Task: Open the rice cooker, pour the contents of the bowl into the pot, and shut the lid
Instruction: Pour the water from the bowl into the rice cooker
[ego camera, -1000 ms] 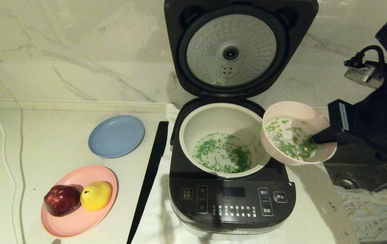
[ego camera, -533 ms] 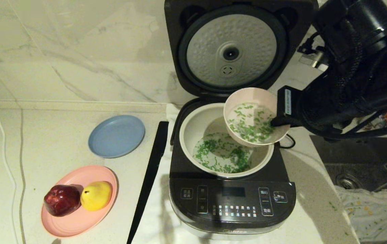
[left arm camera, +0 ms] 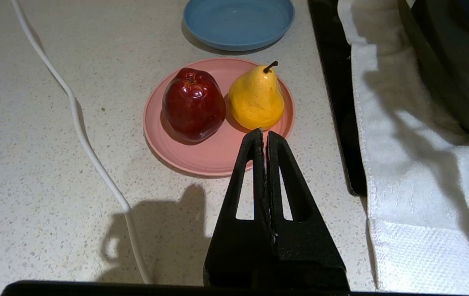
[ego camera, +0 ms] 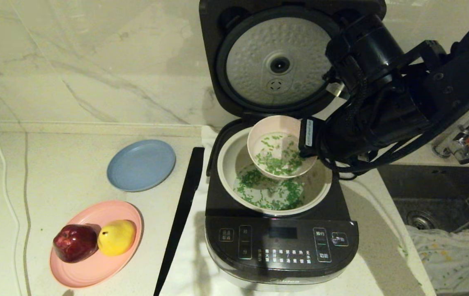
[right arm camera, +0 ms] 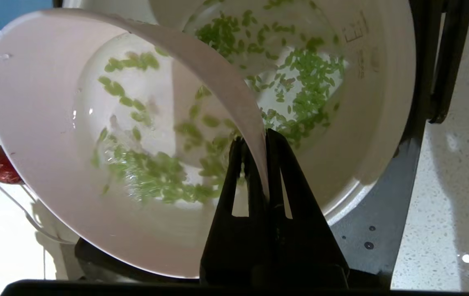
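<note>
The dark grey rice cooker stands with its lid raised, silver underside facing me. My right gripper is shut on the right rim of the pale pink bowl and holds it tilted over the back of the cream-white pot. Green bits in clear liquid lie in the bowl, and more contents lie on the pot's floor. In the right wrist view the gripper pinches the bowl's wall above the pot. My left gripper is shut and empty, above the counter.
A blue plate and a pink plate with a red apple and a yellow pear sit left of the cooker. A long black strip lies alongside a white towel. A sink and a cloth are on the right.
My right arm has carried the bowl leftward from beside the cooker to above the pot. The left arm has not moved.
</note>
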